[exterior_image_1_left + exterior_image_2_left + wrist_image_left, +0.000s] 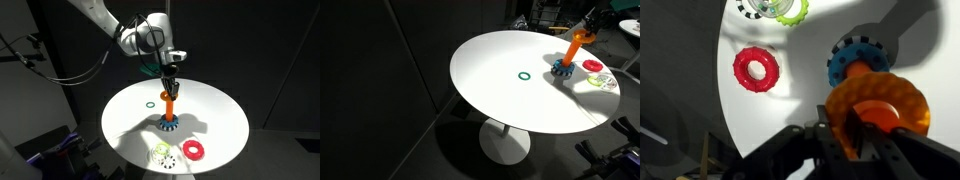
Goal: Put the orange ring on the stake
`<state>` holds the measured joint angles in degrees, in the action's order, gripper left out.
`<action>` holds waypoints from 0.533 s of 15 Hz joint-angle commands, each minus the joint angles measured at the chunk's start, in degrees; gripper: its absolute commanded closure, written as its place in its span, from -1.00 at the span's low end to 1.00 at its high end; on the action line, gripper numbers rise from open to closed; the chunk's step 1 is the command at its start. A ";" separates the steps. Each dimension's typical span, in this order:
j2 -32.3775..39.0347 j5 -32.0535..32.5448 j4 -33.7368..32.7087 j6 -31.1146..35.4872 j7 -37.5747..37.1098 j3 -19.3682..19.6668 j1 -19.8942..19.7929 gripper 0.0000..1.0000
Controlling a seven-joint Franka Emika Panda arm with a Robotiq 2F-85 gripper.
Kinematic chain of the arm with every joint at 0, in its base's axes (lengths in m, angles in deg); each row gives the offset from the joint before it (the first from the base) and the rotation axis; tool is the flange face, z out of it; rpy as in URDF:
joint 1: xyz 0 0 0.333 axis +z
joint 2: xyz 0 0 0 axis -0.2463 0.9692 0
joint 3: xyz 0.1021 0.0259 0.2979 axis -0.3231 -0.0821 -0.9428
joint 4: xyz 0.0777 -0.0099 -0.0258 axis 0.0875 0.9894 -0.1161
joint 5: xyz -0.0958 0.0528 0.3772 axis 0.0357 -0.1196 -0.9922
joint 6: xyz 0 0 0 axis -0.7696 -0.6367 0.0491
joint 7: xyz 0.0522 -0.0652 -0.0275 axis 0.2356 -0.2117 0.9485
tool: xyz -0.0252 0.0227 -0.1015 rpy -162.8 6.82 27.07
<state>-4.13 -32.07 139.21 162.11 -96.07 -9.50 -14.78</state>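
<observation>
In an exterior view, a yellow-green ring with a white piece lies nearest on the white table. A red ring lies just to its right. Behind them, near the table's middle, the stake stands upright on its blue toothed base. The gripper hangs straight above it. In the wrist view its fingers are clenched on the rim of the orange ring, held at the stake's top. Whether the peg has entered the hole is unclear. Farther left lies a thin green ring.
</observation>
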 commanded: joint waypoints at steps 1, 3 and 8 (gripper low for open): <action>0.82 -0.64 -1.71 -1.19 -0.42 -0.58 -0.72 0.85; 0.74 -0.66 -1.66 -1.26 -0.30 -0.58 -0.75 0.07; 0.63 -0.62 -1.62 -1.53 -0.33 -0.55 -0.73 -0.56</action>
<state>-4.06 -32.08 139.21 162.11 -96.07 -9.49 -14.80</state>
